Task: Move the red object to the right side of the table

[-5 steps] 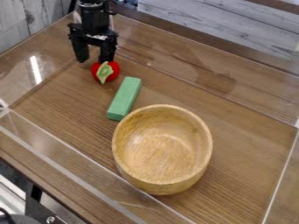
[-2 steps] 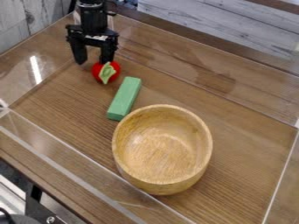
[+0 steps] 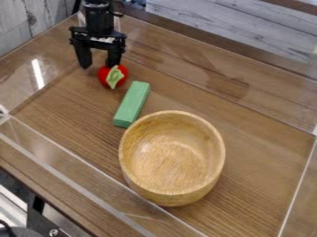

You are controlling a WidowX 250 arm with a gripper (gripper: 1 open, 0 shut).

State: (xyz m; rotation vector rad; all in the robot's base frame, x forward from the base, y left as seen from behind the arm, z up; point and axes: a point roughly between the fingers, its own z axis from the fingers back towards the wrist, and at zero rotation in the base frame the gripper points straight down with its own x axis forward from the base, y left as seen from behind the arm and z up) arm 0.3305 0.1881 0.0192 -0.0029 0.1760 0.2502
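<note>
The gripper and fruit have shifted only slightly over the last second: the black gripper hangs with jaws spread wide just behind the small red toy fruit, which sits ungrasped at the brown wood-grain table's far left, so the move is unstarted.

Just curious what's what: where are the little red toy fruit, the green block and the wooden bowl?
small rounded red toy fruit (image 3: 110, 76), camera view, its red body.
green rectangular block (image 3: 132, 103), camera view, top face.
round light wooden bowl (image 3: 209, 139), camera view, right rim.
</note>
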